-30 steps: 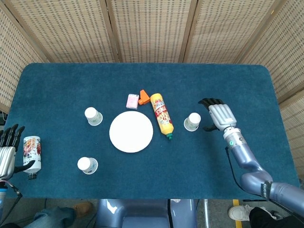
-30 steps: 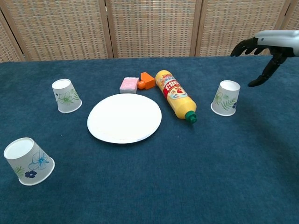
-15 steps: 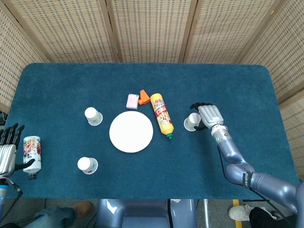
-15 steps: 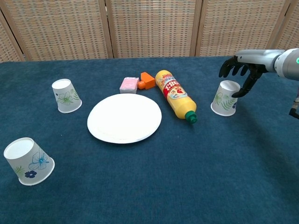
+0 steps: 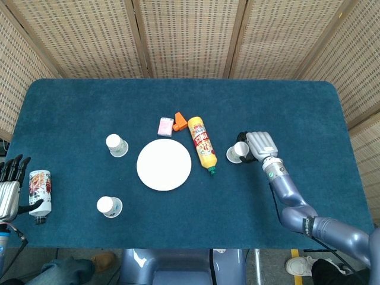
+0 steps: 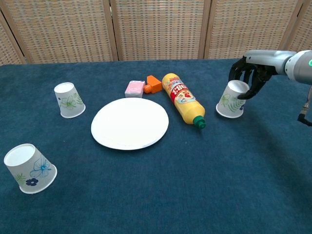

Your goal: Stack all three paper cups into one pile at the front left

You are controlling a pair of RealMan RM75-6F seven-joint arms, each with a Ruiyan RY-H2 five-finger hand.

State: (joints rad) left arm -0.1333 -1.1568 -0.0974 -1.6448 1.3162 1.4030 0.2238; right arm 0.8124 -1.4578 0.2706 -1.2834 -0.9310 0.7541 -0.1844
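The right hand [image 6: 247,78] curls its fingers around the tilted right paper cup [image 6: 230,99] on the desk [image 6: 195,185], right of the mustard bottle [image 6: 184,100].

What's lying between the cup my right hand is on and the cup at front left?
In the head view, the mustard bottle and white plate lie between the right-side cup, gripped by the right hand, and the front-left cup.

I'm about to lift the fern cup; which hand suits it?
Right. The right hand already curls around the fern cup, while the left hand sits by the can.
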